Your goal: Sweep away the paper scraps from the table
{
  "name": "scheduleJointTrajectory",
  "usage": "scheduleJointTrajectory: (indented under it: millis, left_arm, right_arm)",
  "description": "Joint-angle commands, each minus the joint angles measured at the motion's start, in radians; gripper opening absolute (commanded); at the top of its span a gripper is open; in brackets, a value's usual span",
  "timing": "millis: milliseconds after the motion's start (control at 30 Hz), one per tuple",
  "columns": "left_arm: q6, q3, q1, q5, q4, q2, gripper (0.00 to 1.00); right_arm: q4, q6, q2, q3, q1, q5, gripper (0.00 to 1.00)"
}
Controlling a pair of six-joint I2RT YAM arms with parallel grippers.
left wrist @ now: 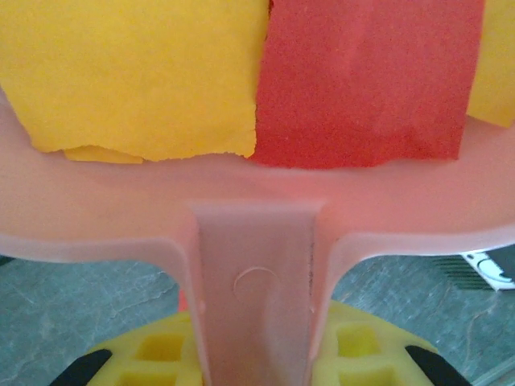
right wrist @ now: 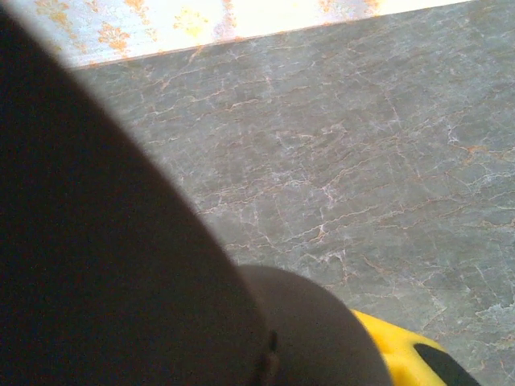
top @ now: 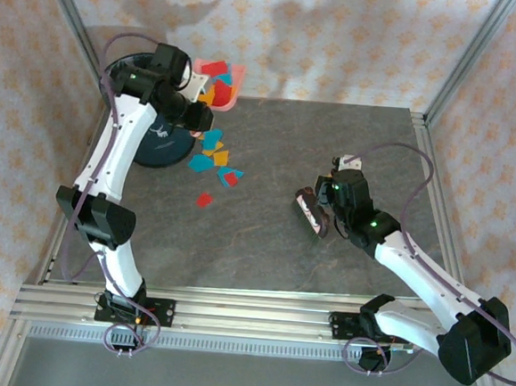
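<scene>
My left gripper is shut on the handle of a pink dustpan, held up at the table's far left corner. Its yellow fingers flank the handle. A yellow-orange scrap and a red scrap lie in the pan. Several red, orange and teal paper scraps lie on the dark grey table just below the pan, and a lone red scrap lies nearer me. Right of centre, my right gripper is shut on a dark brush. The brush's handle hides the lower left of the right wrist view beside one yellow finger.
A dark round bin stands at the table's left edge, partly behind my left arm. Silver rails frame the table, and peach patterned walls close in the back and sides. Bare stone surface lies ahead of the brush.
</scene>
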Motion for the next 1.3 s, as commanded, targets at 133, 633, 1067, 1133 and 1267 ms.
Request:
scheduleJointTrajectory:
  millis: [133, 633, 1067, 1133, 1267]
  left_arm:
    - [-0.117, 0.020, 0.080, 0.136, 0.080, -0.005, 0.00]
    - [-0.336, -0.126, 0.225, 0.345, 0.330, -0.053, 0.00]
    - [-0.673, -0.335, 0.323, 0.553, 0.724, -0.093, 0.00]
    - [-0.704, -0.352, 0.329, 0.564, 0.760, -0.094, 0.00]
    - [-0.833, -0.411, 0.339, 0.604, 0.914, -0.105, 0.00]
  right_arm:
    - [0.014, 0.011, -0.005, 0.033, -0.005, -0.003, 0.00]
    - [0.003, 0.009, 0.010, 0.035, -0.006, -0.011, 0.00]
    - [0.001, 0.012, 0.023, 0.036, -0.006, -0.023, 0.00]
    - [-0.001, 0.012, 0.027, 0.037, -0.005, -0.025, 0.00]
    - [-0.002, 0.012, 0.030, 0.039, -0.006, -0.026, 0.00]
